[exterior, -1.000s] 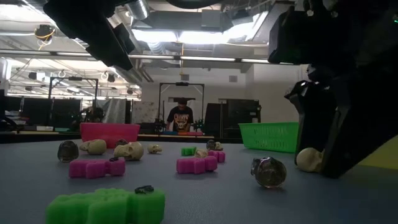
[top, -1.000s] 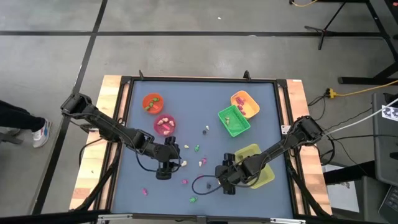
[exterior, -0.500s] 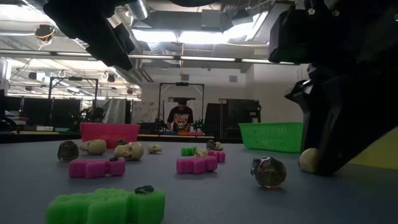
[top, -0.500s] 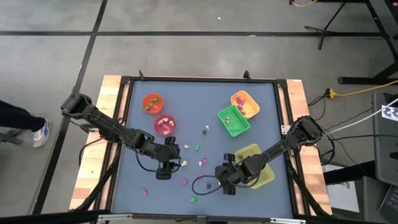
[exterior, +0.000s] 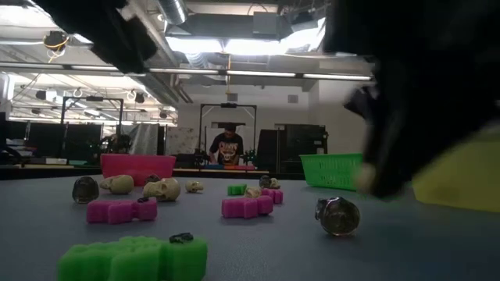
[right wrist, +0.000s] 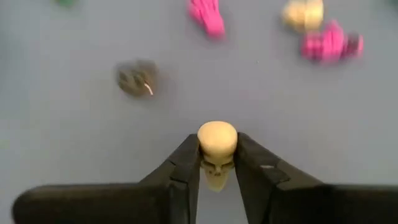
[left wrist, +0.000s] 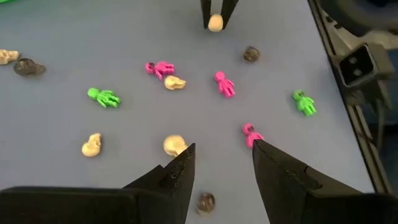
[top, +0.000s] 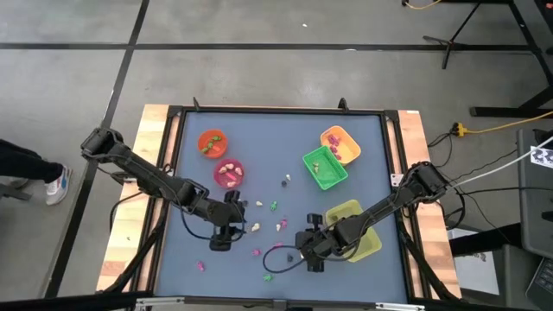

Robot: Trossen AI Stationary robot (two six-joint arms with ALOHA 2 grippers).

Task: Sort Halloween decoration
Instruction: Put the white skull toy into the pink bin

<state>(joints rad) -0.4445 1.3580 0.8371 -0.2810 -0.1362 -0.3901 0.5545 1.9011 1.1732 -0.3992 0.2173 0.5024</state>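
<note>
While the right gripper point(right wrist: 217, 163) pinches a cream skull point(right wrist: 217, 144), the left gripper point(left wrist: 222, 163) hangs open, holding nothing.
Skull: smooth, rounded, glossy; nearby trinkets point(left wrist: 160, 68) look like soft foam figures.

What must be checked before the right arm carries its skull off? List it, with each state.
1. Right gripper closed on the cream skull: ok.
2. Skull centred between the jaws: ok.
3. Skull lifted off the table: cannot tell.
4. Left gripper apart from the right, jaws open and empty: ok.
5. Yellow tray beside the right arm: ok.
6. Which tray takes skulls: cannot tell.
</note>
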